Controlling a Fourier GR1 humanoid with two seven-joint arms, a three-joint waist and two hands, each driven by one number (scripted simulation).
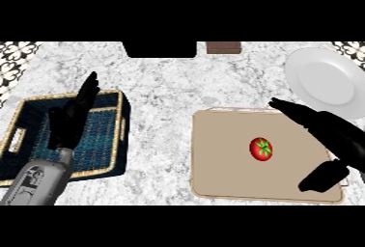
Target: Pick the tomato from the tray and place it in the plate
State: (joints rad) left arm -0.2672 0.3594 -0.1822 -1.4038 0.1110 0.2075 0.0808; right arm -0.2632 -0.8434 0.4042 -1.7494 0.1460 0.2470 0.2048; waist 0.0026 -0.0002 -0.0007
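My left hand (71, 116) rests open over the blue woven basket (119, 140), fingers straight, holding nothing. On the tan tray (224, 169) the tomato (261, 149) lies near the centre, untouched. My right hand (335, 135) hangs open over the tray's right side, fingers spread past the tomato, thumb nearer me, grasping nothing. The white plate (324, 79) sits beyond the tray's far right corner.

Grey marble counter (164, 91), blue woven basket (118, 144) left, tan tray (221, 161) right, white plate (328, 82) beyond tray
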